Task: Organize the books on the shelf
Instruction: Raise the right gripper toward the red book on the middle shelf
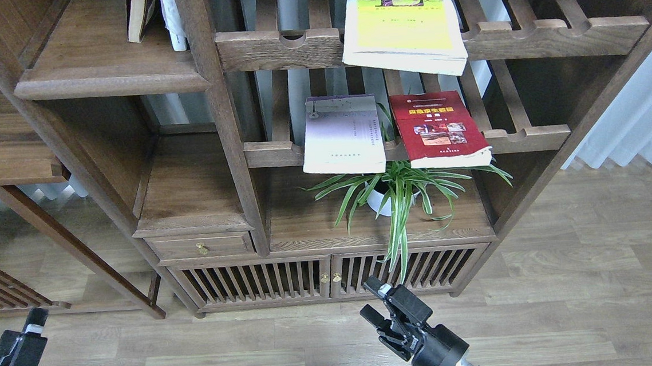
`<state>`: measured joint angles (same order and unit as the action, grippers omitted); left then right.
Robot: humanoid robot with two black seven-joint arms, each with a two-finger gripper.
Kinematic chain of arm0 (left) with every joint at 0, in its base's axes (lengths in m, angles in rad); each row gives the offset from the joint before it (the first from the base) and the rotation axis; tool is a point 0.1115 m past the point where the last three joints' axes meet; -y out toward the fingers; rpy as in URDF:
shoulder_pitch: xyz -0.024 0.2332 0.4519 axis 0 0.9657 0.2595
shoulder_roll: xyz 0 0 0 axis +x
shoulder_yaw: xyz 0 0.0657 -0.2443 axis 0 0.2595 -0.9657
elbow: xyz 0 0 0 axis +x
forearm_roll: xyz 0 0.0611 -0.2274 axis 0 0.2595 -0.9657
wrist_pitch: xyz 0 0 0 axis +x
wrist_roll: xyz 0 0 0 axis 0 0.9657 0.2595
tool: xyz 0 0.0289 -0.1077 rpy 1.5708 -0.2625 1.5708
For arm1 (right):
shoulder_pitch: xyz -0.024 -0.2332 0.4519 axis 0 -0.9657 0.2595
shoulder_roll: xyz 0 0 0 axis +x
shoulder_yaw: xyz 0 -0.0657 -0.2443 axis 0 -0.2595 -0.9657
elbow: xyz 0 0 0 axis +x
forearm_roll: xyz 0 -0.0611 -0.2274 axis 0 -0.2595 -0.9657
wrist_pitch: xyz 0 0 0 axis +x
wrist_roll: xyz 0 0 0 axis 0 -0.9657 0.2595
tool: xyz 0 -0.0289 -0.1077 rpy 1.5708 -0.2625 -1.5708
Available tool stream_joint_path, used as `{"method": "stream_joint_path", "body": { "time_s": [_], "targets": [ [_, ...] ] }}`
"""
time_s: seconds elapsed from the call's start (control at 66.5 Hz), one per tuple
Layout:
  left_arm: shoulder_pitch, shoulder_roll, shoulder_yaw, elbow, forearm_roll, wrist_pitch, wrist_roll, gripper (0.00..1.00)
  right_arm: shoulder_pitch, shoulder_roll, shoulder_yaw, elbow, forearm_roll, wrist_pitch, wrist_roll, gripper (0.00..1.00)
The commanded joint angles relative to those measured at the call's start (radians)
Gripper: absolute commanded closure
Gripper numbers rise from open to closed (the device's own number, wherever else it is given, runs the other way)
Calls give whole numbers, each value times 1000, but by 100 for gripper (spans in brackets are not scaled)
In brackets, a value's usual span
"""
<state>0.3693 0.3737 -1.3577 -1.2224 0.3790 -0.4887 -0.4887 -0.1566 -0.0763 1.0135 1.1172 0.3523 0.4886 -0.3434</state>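
Yellow-green book (pixel 404 25) overhung the upper slatted rack's (pixel 528 39) front rail. Right gripper (pixel 373 301) stood apart, fingers spread, empty; left gripper's (pixel 33 322) opening could not be determined.

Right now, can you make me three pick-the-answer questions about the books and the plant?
1. Where does the yellow-green book lie?
A. On the floor
B. On the upper slatted rack
C. In the drawer

2. How many books lie on the lower slatted rack?
A. Two
B. Four
C. None

3. How do the dark red book and the pale lilac book lie?
A. Standing upright
B. Stacked on each other
C. Flat, side by side, front edges overhanging the rail

Answers: 1 B, it sticks out over the notched top rail. 2 A, only the red and lilac ones. 3 C, both covers face up above the spider plant.
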Motion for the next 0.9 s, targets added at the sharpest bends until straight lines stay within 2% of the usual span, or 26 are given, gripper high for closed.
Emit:
{"method": "stream_joint_path", "body": {
  "time_s": [0.0,0.225,0.826,0.887],
  "targets": [
    [-4,-6,-1,4,0,0,0,0,45,4,-1,-25,-1,0,1,0],
    [-20,-6,-49,4,0,0,0,0,75,15,-1,-83,-6,0,3,0],
    [-43,-2,-52,12,0,0,0,0,89,12,-64,-134,-38,0,-2,0],
    [-44,-1,-52,12,0,0,0,0,91,16,-64,-137,-50,0,9,0]
  ]
}}
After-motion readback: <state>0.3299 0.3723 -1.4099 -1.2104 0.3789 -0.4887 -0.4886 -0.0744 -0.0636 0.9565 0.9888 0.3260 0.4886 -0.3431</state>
